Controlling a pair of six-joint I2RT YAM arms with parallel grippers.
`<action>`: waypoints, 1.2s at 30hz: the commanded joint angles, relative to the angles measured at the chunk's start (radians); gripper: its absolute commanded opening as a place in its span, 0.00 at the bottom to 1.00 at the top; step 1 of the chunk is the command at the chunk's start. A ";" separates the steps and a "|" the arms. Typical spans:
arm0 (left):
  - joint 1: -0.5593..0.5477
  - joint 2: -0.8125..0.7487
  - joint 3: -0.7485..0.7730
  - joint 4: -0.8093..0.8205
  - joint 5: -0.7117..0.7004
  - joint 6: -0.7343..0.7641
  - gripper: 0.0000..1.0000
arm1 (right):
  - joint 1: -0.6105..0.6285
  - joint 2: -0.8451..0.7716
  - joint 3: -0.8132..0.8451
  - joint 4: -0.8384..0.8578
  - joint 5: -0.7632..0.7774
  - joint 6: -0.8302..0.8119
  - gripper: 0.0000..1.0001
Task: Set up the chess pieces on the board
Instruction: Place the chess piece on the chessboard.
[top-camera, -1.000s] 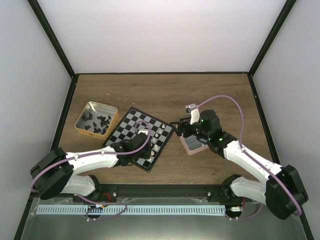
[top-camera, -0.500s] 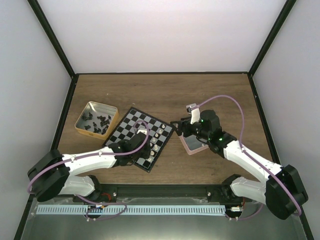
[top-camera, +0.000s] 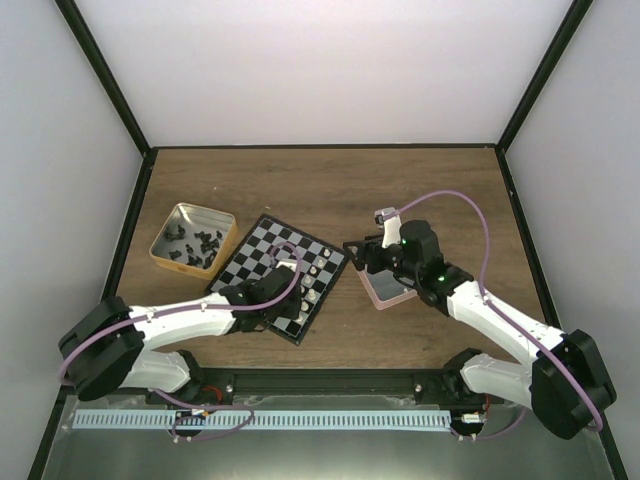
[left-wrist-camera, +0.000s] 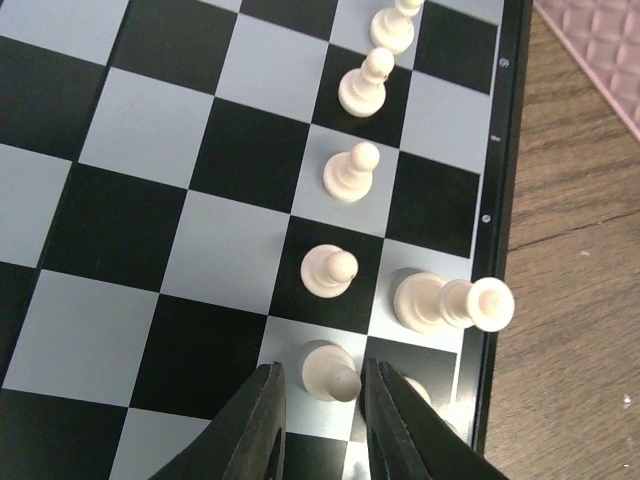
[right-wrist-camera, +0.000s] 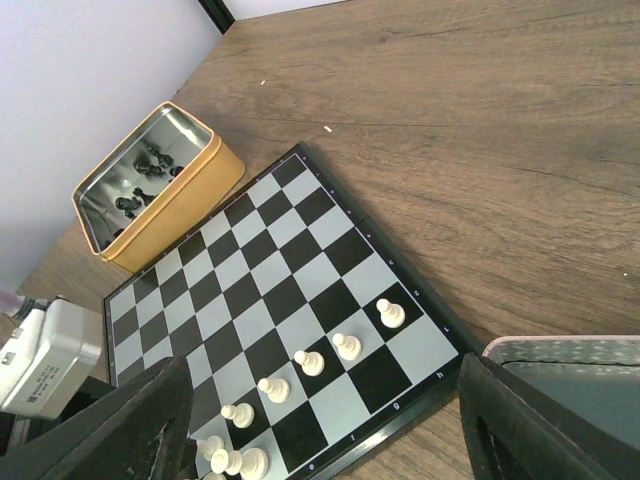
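Starting at the left, the gold tin (right-wrist-camera: 165, 228) sits just off the board's far-left corner with the black pieces (top-camera: 193, 243) heaped loose inside it, apparently a holding place for the side not yet laid out. Beside it lies the board (top-camera: 256, 250), turned at an angle on the wooden table (top-camera: 330, 185), with most of its squares bare. Only its right-hand edge is populated: a file of cream pawns (left-wrist-camera: 350, 172) stands one to a square along the second row in from the rim, which fits a white pawn rank being filled one piece at a time. The left gripper (left-wrist-camera: 321, 372) is low over the near end of that row, its fingers (left-wrist-camera: 268, 410) straddling the nearest pawn (left-wrist-camera: 328, 370). The claw is slightly spread, with a sliver of board showing between the left finger and the pawn, so I judge the pawn to be standing by itself on its pale square rather than pinched. A taller cream piece (left-wrist-camera: 450, 303) stands just beside it in the rim row, probably a back-rank figure. Further right, the right gripper (right-wrist-camera: 325, 380) hovers between the board's edge and the pink tray (right-wrist-camera: 560, 343), its claw spread wide with nothing in it, seemingly waiting clear of the other arm's work.
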 joint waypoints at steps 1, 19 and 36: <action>-0.004 0.032 0.010 0.004 -0.007 0.014 0.24 | 0.005 -0.004 0.045 -0.002 0.021 0.007 0.74; -0.003 0.034 0.043 -0.038 -0.021 0.023 0.27 | 0.004 -0.007 0.043 -0.005 0.039 0.024 0.74; 0.002 -0.317 0.231 -0.177 -0.207 0.172 0.53 | -0.138 0.185 0.106 -0.170 0.377 0.217 0.53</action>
